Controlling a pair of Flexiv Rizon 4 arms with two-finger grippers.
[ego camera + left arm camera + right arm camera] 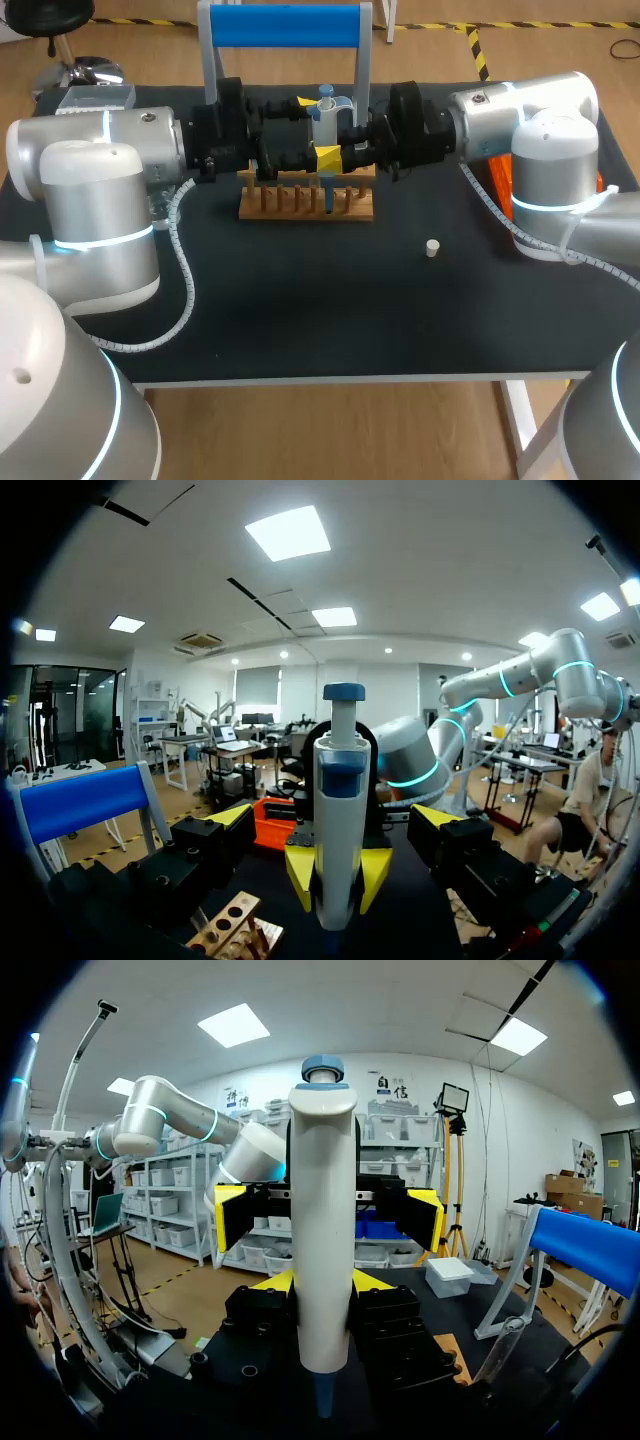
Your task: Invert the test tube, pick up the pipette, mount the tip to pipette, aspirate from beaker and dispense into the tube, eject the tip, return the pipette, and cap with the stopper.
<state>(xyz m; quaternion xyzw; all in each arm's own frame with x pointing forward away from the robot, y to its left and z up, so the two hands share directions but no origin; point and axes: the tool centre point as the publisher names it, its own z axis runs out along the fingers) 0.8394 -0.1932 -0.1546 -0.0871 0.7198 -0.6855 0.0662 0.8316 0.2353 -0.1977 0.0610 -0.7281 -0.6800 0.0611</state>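
A white pipette (327, 122) with a blue top stands upright above the wooden rack (305, 205). My right gripper (335, 155) is shut on its body from two sides; in the right wrist view the pipette (322, 1230) fills the space between that gripper's (318, 1282) yellow tips. My left gripper (303, 135) faces it from the other side, open wide, its fingers apart from the pipette (337, 810). The left gripper (335, 816) straddles the barrel without touching it. The pipette's bluish lower end (327, 190) hangs over the rack. A small cream stopper (432, 248) lies on the mat to the right.
A blue-barred stand (285, 25) rises just behind the rack. A clear box (95, 97) sits at the back left and an orange object (500, 175) at the right, behind my right arm. The black mat (300, 300) stretches in front of the rack.
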